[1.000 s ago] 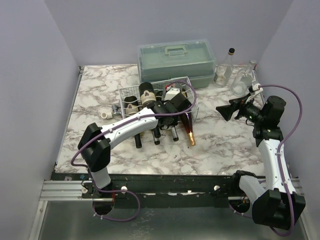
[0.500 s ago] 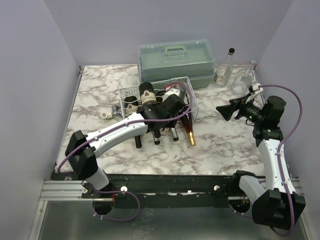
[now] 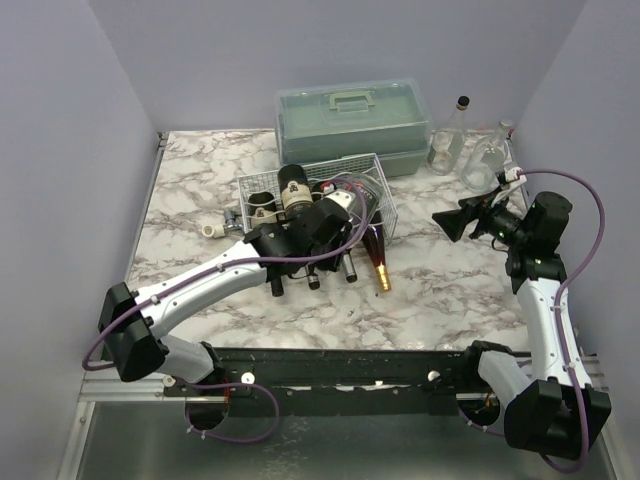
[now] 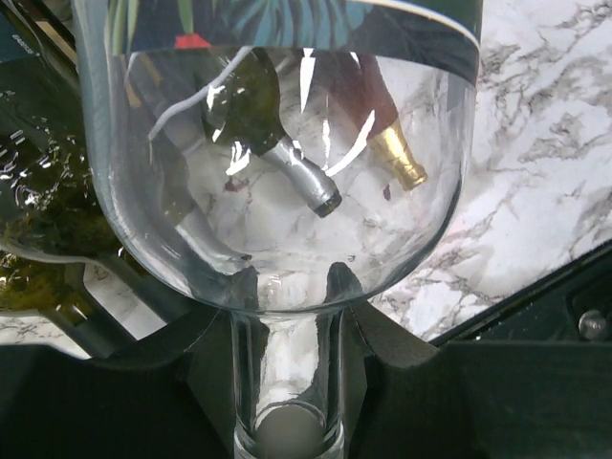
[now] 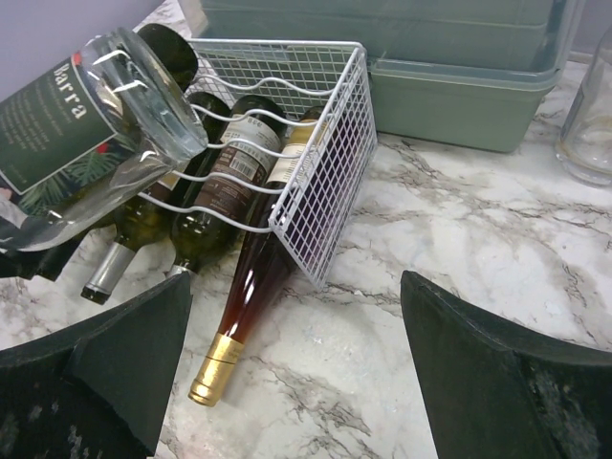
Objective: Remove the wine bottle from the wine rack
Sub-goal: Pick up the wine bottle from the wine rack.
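The left gripper point(image 4: 289, 296) was clamped on the neck of the wine bottle point(image 4: 287, 172), a clear glass one, with a dark finger point(image 4: 392, 373) pressed against each side of the neck. From the fingers the bottle ran straight ahead, widening at the shoulder to a dark green label at the far end. Seen through the glass, beneath the gripper, lay a silver-capped bottle neck point(image 4: 301, 177) and a gold-capped bottle neck point(image 4: 397, 158) on the marble table point(image 4: 545, 143). In the right wrist view the held bottle was tilted, base uppermost, above the left part of the wine rack point(image 5: 325, 163), and appeared apart from its wavy wires. The right gripper point(image 5: 298, 296) stood with its jaws spread wide and nothing between them. Just ahead of it and below, an amber bottle point(image 5: 251, 287) with a gold cap lay on the table, its body under the rack's near corner. Further ahead, dark bottles point(image 5: 234, 172) lay in the rack's grooves. Beyond the rack stood a grey-green case point(image 5: 459, 96), and ahead to the right a clear glass bottle point(image 5: 593, 124).
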Available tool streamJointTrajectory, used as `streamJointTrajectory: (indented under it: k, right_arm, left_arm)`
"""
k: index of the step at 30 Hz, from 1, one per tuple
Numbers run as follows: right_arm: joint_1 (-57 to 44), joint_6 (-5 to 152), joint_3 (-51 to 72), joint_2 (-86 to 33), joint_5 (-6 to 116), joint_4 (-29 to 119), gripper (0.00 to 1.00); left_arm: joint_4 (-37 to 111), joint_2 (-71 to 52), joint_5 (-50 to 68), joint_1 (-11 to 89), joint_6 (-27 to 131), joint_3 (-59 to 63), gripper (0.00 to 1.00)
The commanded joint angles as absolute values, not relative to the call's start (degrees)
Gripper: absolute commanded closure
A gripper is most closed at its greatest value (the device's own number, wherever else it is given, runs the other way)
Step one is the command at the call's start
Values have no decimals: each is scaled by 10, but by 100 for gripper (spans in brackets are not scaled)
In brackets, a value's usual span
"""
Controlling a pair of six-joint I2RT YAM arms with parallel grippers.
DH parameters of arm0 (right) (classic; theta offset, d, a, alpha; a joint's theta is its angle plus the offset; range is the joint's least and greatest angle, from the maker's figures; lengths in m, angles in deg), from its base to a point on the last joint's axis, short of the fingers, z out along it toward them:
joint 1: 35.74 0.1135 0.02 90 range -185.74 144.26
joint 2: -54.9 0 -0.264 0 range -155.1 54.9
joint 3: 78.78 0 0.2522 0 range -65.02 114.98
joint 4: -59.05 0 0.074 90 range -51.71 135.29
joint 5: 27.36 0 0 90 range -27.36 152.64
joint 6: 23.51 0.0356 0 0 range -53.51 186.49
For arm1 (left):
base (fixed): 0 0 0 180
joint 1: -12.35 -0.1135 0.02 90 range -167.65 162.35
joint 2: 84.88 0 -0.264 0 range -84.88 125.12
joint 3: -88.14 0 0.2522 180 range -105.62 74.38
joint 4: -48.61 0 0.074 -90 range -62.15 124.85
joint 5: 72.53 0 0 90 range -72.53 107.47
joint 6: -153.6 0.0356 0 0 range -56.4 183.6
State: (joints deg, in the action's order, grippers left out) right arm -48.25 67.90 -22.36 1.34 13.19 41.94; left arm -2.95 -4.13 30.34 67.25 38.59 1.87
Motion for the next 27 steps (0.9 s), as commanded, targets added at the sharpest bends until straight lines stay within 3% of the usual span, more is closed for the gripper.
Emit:
streamJointTrajectory:
  k: [1,15,27]
  right_arm:
    - [-487,670,-229,22,139,405,7]
    - [-487,670,-231,21,140,407,7]
    - [-487,648,-233,18,144,406,7]
  left_arm:
    - [88,-113,284,676,413,15,100]
    - [54,-197,241,675,507,25,100]
    - [-74,-168,113,674,553,-59,100]
